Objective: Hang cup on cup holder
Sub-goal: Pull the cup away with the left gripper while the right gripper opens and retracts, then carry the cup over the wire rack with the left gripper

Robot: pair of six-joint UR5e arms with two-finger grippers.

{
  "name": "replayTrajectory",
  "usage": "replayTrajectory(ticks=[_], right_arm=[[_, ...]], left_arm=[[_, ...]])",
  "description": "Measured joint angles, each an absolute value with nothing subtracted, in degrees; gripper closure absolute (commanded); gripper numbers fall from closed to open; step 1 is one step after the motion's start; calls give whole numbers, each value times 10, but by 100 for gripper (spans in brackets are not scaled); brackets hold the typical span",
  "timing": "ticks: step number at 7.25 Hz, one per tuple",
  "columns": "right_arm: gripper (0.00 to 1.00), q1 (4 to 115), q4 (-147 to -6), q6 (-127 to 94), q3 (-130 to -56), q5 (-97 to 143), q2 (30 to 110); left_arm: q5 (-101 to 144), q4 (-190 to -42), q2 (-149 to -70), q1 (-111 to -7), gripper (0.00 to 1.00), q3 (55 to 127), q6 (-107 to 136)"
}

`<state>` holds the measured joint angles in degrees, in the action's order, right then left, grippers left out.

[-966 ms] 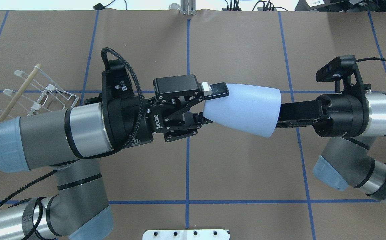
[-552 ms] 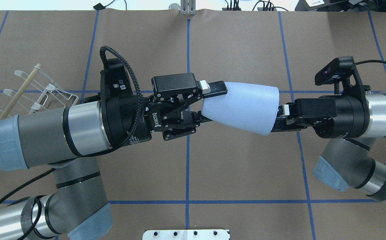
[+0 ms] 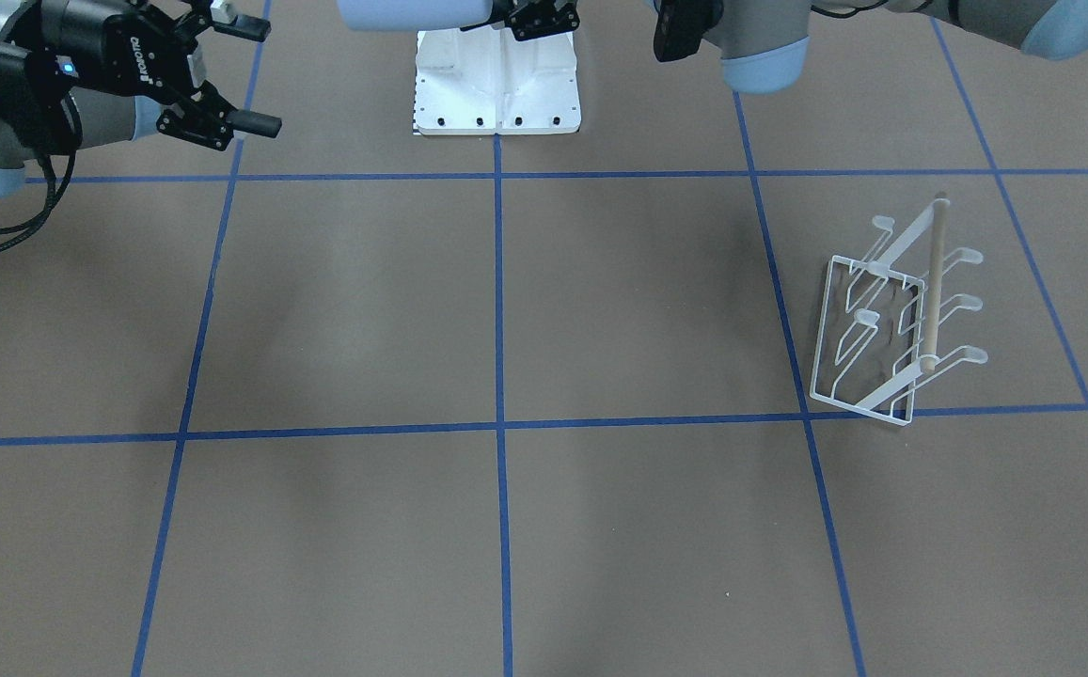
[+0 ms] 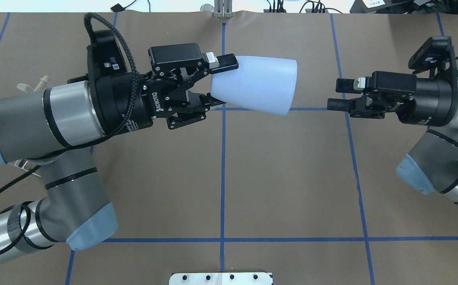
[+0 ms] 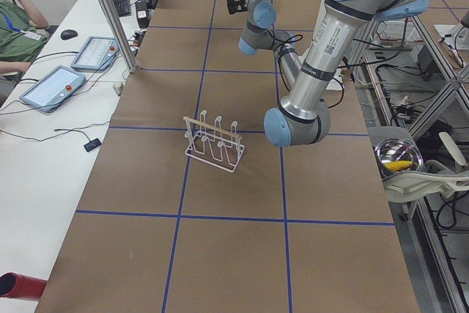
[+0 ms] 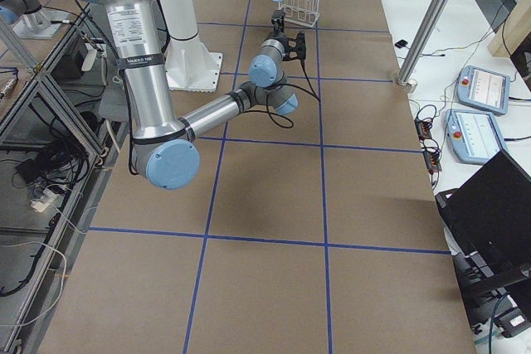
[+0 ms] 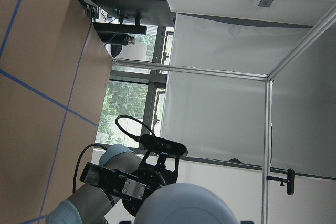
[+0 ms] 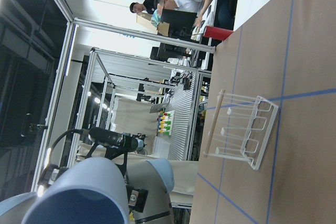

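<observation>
Cup (image 4: pixel 257 85) pinched in left gripper (image 4: pixel 221 83); right gripper (image 4: pixel 337 94) parted.

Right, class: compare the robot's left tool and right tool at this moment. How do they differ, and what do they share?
The left tool is shut on the narrow end of the cup; the right tool is open and empty. The left tool touches the cup, while the right tool sits apart from its wide rim. Shared: both are black two-finger tools, lying roughly level and pointing toward each other.
</observation>
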<state>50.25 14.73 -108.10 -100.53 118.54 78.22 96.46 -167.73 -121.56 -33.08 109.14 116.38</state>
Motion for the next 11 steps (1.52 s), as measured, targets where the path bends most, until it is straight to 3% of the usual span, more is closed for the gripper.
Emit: replayTrajectory(ticks=[2,4,11], right_arm=[[0,603,61,-989,-958,1258,780],[0,675,-129,-750,-935,1297,780],[0,816,-755,-155,-924,1358,810]], left_arm=[[987,-1657,-1182,-379,100,1092,1147],[1027,-1584,-1165,-432,100,1095,1091],[1162,-1103,-1157,-619,100,1151,664]])
